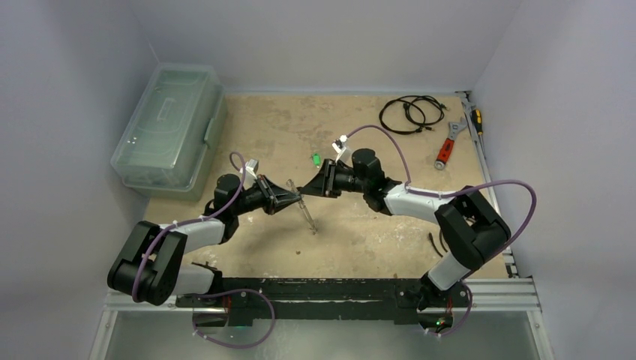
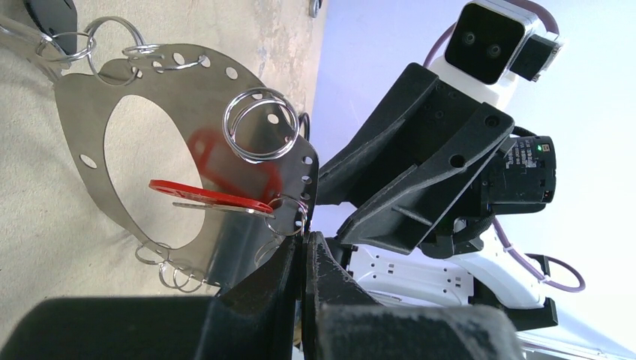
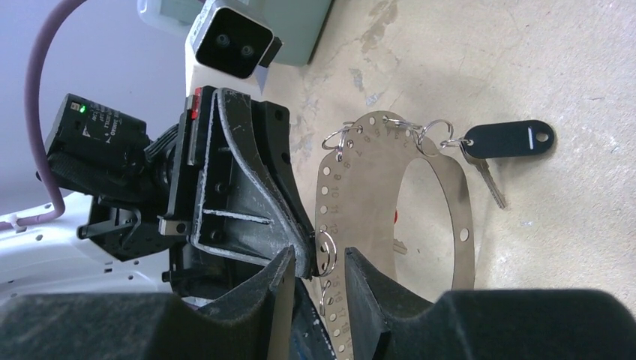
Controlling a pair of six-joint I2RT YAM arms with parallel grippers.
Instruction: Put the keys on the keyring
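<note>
The left hand (image 2: 305, 244) is pressed together, clamped on the rim of the keyring (image 2: 75, 112), which is held on edge above the table (image 1: 360, 232). The right hand (image 3: 319, 262) is seen facing it, its jaws apart, with a small split ring (image 3: 326, 253) on the keyring's rim lying between them; contact with the fingers cannot be told. A red-tagged key (image 2: 202, 196) is hung from a split ring just beside the left hand. A black-tagged key (image 3: 510, 139) is attached at the far end of the hoop. A green-tagged key (image 1: 316, 159) is left lying on the table, apart from the keyring.
</note>
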